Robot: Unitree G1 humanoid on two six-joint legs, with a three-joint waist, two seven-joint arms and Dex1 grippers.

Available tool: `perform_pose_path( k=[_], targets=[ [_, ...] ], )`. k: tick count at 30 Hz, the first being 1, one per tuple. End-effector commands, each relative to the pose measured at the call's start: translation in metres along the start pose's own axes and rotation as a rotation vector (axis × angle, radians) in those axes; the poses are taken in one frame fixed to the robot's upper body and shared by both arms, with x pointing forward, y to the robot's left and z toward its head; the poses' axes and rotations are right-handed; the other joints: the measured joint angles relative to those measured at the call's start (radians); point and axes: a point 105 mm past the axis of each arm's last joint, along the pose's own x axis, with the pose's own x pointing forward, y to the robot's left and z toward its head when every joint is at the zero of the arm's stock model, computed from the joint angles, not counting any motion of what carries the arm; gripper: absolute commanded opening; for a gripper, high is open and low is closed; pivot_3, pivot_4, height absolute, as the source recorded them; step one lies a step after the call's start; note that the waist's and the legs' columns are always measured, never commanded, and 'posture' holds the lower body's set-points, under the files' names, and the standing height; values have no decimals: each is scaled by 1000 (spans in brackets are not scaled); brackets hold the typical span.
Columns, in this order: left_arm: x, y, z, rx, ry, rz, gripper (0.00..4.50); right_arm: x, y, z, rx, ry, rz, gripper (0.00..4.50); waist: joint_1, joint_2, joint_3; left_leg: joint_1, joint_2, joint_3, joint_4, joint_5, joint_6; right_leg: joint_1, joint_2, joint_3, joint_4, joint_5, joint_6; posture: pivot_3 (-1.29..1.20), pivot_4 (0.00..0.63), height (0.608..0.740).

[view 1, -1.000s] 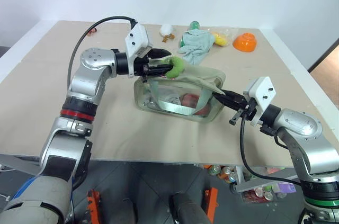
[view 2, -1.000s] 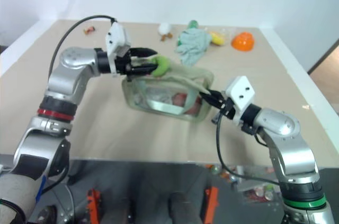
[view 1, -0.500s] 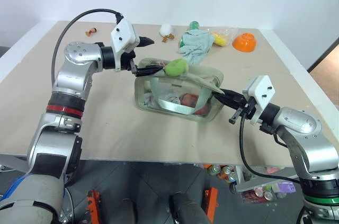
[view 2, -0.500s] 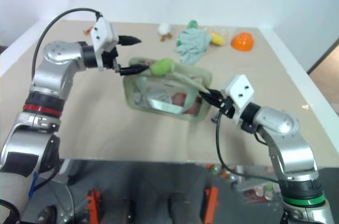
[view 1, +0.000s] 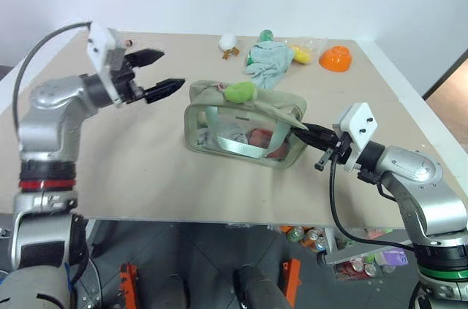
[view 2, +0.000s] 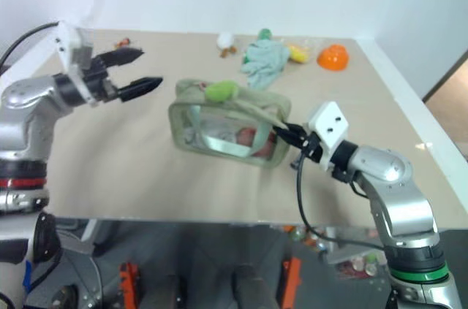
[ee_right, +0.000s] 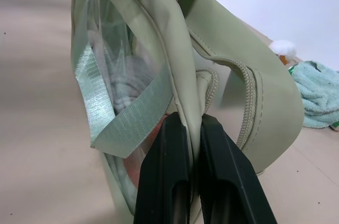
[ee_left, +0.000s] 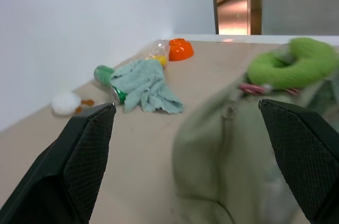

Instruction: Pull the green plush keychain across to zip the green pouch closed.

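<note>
The green pouch [view 1: 245, 128] stands upright near the middle of the bench [view 1: 146, 170], its clear window panel facing the near edge. The green plush keychain [view 1: 240, 91] rests on the top edge of the pouch, toward its left end, with its pink ring at the zipper line. The left gripper [view 1: 157, 74] hovers above the bench to the left of the pouch, clear of it, with its fingers [ee_left: 85, 155] spread wide and holding nothing. In the left wrist view the keychain lies at the upper right, above the right-hand finger and well beyond its tip. The right gripper [view 1: 306, 131] is at the right end of the pouch, its fingers [ee_right: 164, 176] pressed together and pinching a fold of the pouch fabric at that end. Along the far edge of the bench lie a light blue-green cloth [view 1: 269, 60] partly covering a green bottle [view 1: 268, 34], an orange bowl [view 1: 337, 58], a yellow item [view 1: 303, 52] and a small white object [view 1: 229, 42], all well apart from the pouch.
</note>
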Motion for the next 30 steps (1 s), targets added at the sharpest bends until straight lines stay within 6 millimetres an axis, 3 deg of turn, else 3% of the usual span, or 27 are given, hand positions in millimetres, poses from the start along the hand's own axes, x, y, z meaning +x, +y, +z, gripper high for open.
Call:
perform_pose_path(
  k=[1, 3, 7, 15, 20, 28, 30],
  targets=[
    [-5, -21, 2, -36, -30, -18, 4486, -2, 1, 2, -16, 6, 19, 0, 1, 0, 0, 0, 0, 0, 1, 0, 0, 0, 0, 0, 0, 0, 0, 0, 150, 739],
    [-1, -32, -11, -56, -9, -19, 4486, -1, 1, 1, -19, 8, 24, 0, 3, -1, 0, -1, 0, -1, 2, 1, 1, 0, 0, -1, 1, 0, -1, 0, 150, 739],
    [10, -40, -18, -71, -19, -18, 4486, 0, 1, 1, -20, 6, 32, 0, 3, 0, 0, 1, -1, 0, 3, 1, 1, 2, -1, 0, 1, 0, -1, 0, 150, 739],
    [26, -33, -30, -71, -15, -1, 4486, 1, 0, 2, -24, 7, 27, 0, 1, 0, 0, 2, -1, 0, 1, 1, 1, 1, 0, 0, 1, 0, -1, 0, 150, 739],
    [30, -25, -35, -65, -10, 20, 2993, 0, -1, 2, -23, 11, 13, 0, 1, 0, 0, 1, -1, 0, 1, 1, 1, 1, 0, 0, 1, 0, -1, 0, 150, 739],
    [36, -31, -29, -61, -42, -23, 133, -2, -2, 2, 20, -4, 0, 0, 1, 0, 0, 1, -1, 0, 1, 1, 1, 1, 0, 0, 1, 0, -1, 0, 150, 739],
    [35, -35, -26, -66, -47, -36, 53, -3, -3, 3, 36, -10, -8, 0, 1, 0, 0, 1, -1, 0, 1, 1, 1, 1, 0, 0, 1, 0, -1, 0, 150, 739]
  ],
)
